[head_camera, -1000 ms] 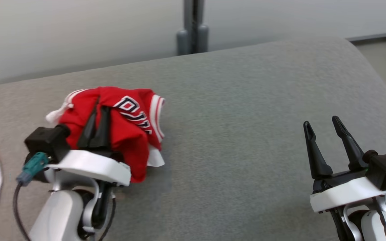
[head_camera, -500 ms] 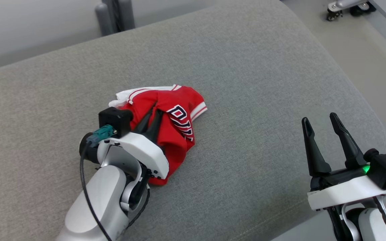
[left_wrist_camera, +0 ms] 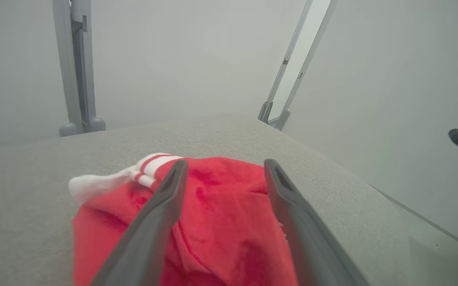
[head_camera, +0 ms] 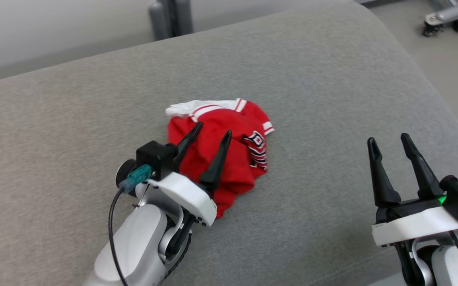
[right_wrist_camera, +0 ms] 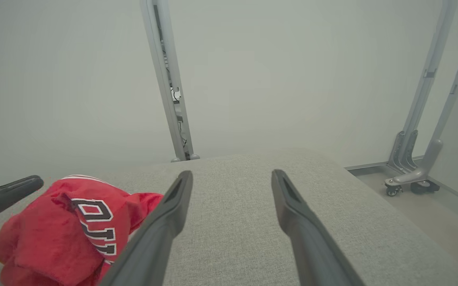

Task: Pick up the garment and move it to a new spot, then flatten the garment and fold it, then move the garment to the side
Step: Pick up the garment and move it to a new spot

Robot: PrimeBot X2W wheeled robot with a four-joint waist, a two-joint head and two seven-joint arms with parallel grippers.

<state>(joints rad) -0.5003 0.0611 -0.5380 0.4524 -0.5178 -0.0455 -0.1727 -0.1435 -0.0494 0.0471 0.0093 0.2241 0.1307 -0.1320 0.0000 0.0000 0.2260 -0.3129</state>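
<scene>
Left gripper (head_camera: 214,128) now spread, garment (head_camera: 241,167) released (crumpled heap) on grey cushion (head_camera: 312,79).

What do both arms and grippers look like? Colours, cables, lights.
The left gripper and right gripper match: two long dark tapered fingers on a white bracket, black block, teal plug, pale grey forearm. Black cable loops off the left plug; green light glows on the right.

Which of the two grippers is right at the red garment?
The left gripper: it sits open over the crumpled red garment, while the right gripper, also open, is off to the side over bare grey cushion.
</scene>
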